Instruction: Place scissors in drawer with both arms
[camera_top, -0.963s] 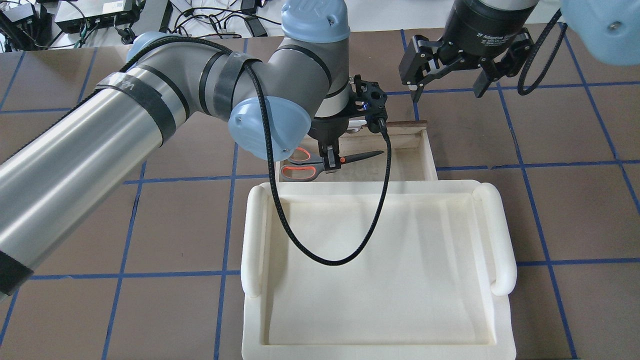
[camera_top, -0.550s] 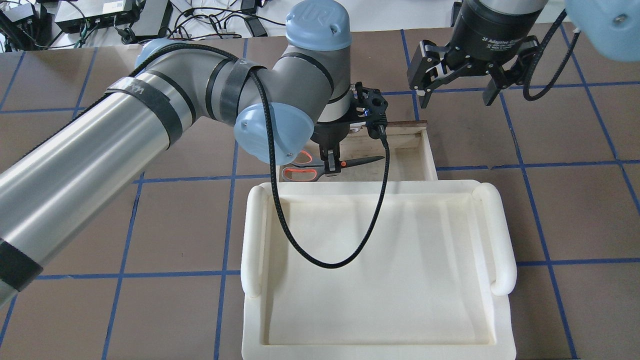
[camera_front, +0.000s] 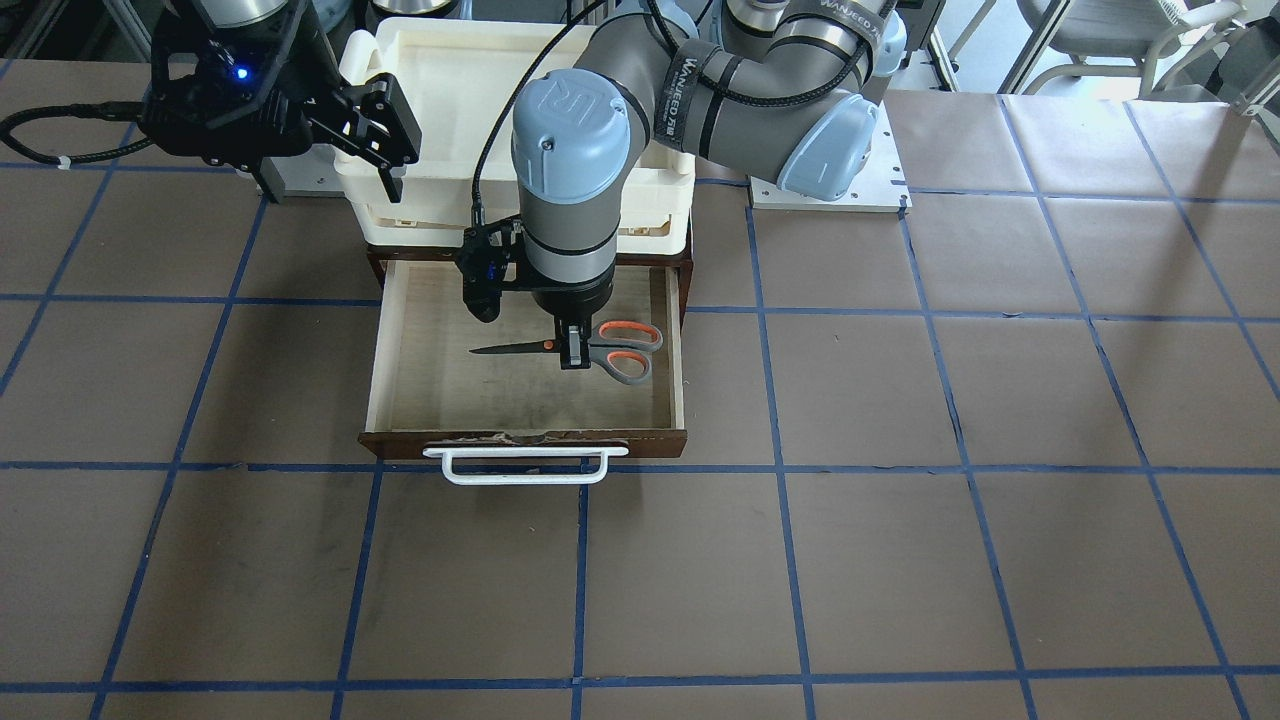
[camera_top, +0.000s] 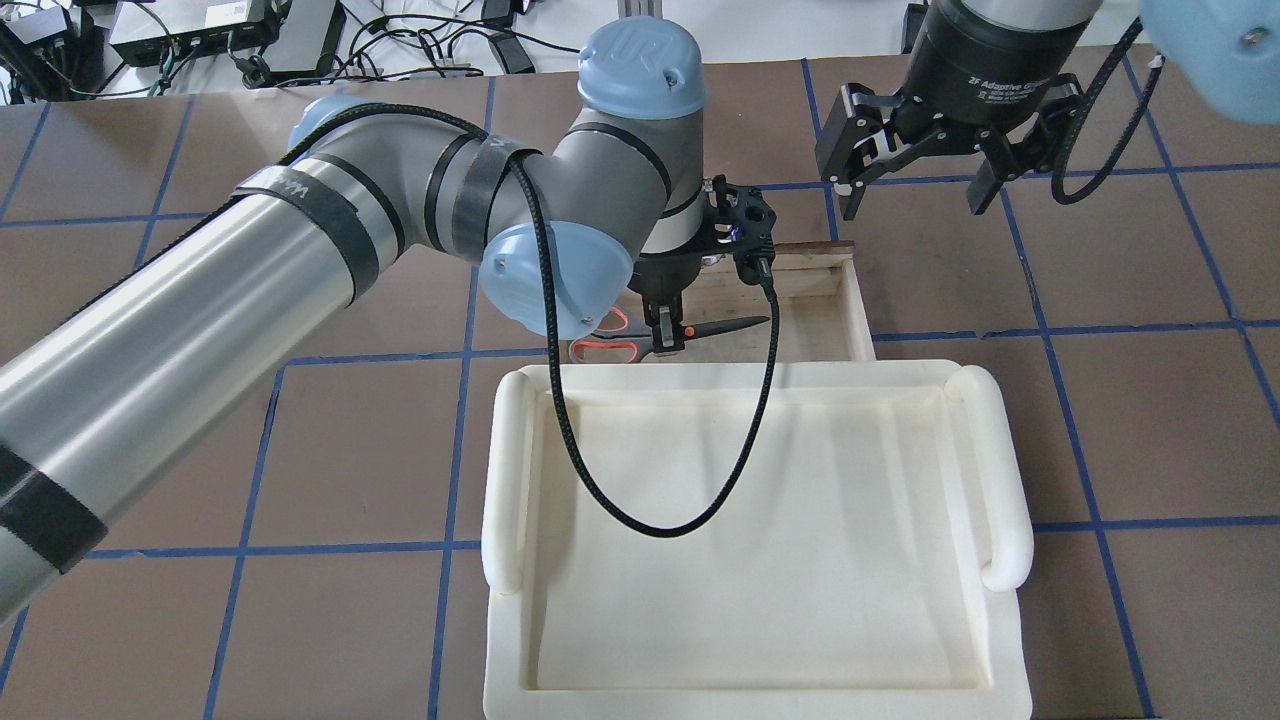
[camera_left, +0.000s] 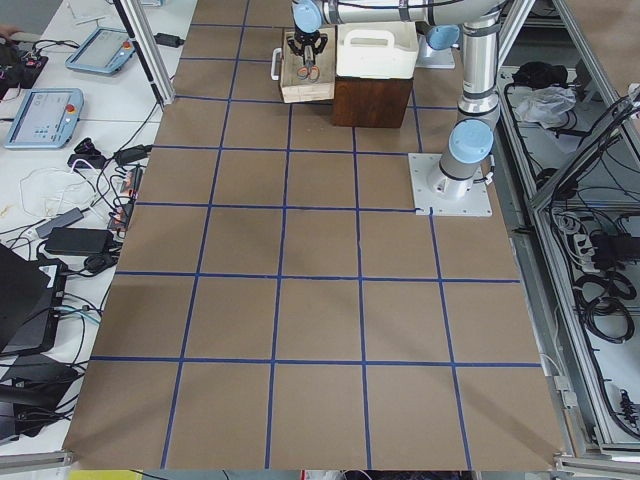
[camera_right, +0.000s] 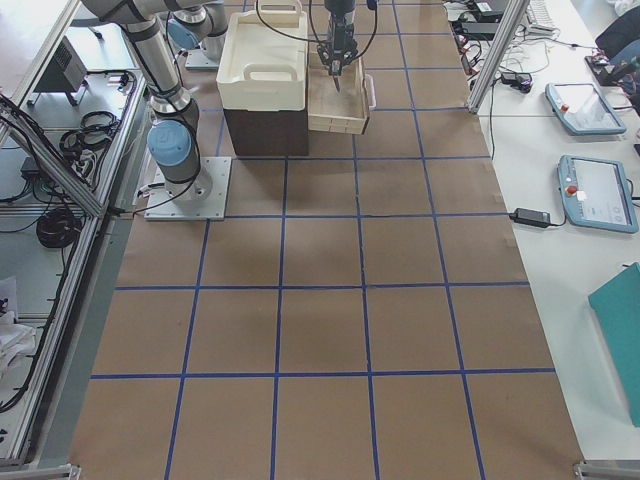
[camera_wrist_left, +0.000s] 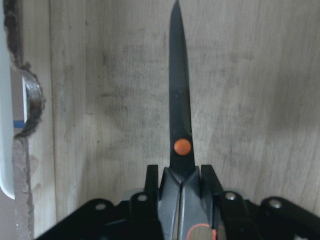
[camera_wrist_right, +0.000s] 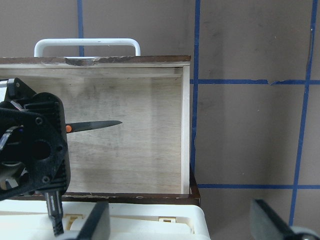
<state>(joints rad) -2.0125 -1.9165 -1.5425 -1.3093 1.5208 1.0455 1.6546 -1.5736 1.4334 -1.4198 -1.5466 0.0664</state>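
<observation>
Cream plastic bin (camera_top: 505, 470) atop a dark wooden cabinet (camera_right: 265, 132) on the brown, blue-gridded table (camera_top: 1150, 420); a grey teach pendant (camera_right: 598, 192) and loose cables (camera_top: 440, 45) lie beyond the table's edges.
</observation>
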